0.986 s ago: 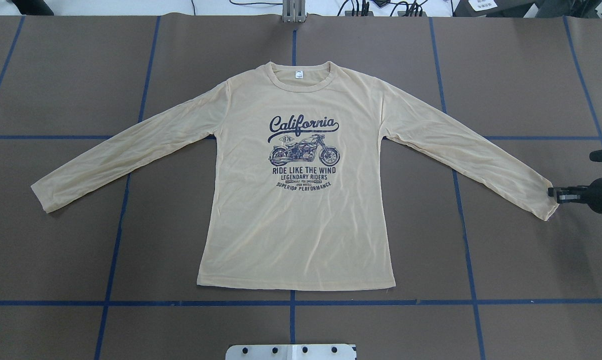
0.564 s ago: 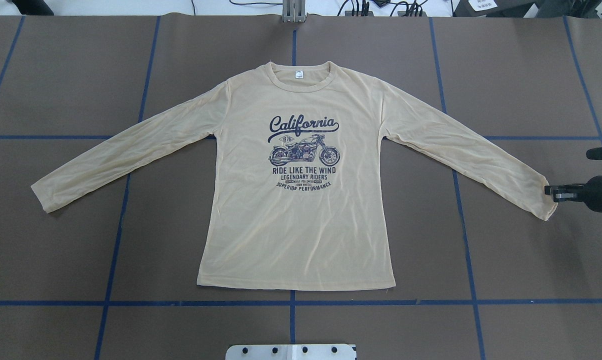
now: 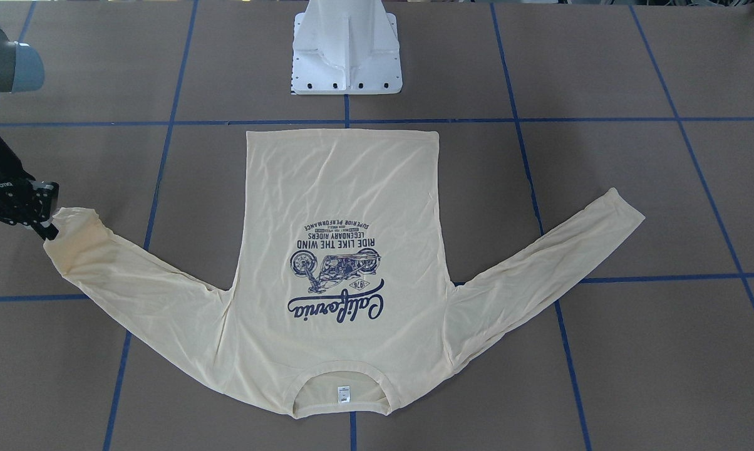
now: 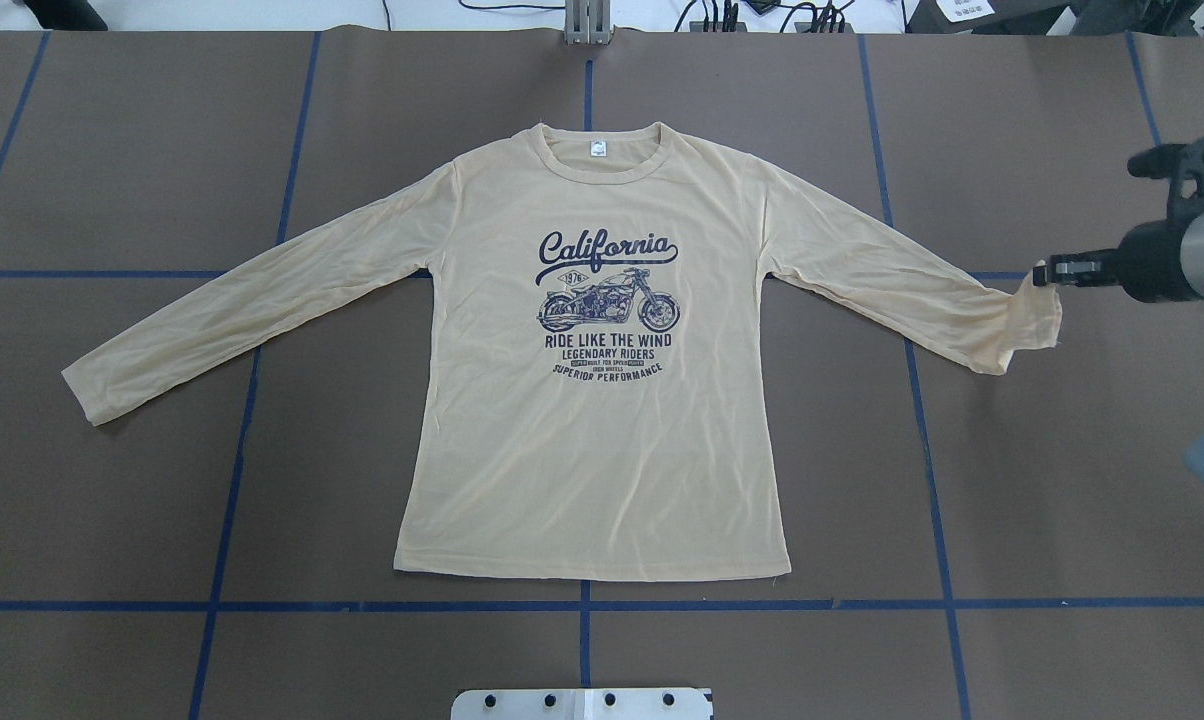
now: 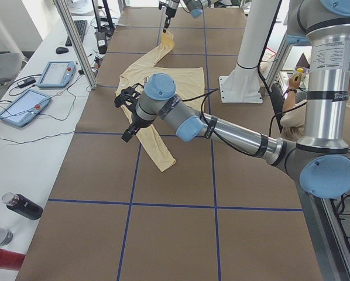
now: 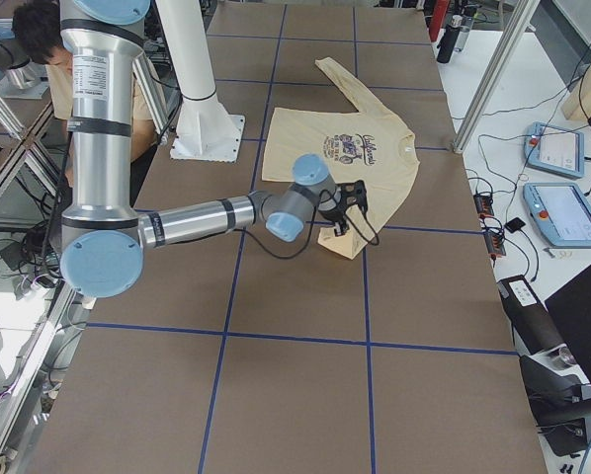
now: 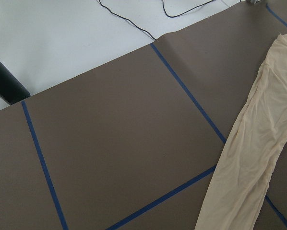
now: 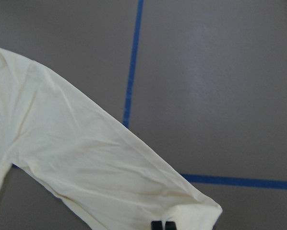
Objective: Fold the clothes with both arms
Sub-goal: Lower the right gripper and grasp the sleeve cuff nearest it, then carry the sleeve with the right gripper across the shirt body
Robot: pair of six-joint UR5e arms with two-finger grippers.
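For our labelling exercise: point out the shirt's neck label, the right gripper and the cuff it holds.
neck label (image 4: 597, 150), overhead view, white centre.
right gripper (image 4: 1047, 270), overhead view, between fingertips.
held cuff (image 4: 1037, 312), overhead view, raised sleeve end.

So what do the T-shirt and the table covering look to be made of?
T-shirt: probably a thin matte knit such as cotton jersey; it lies in fine soft creases and its lifted sleeve end droops limply. Table covering: seemingly matte brown paper or card, flat with no visible weave.
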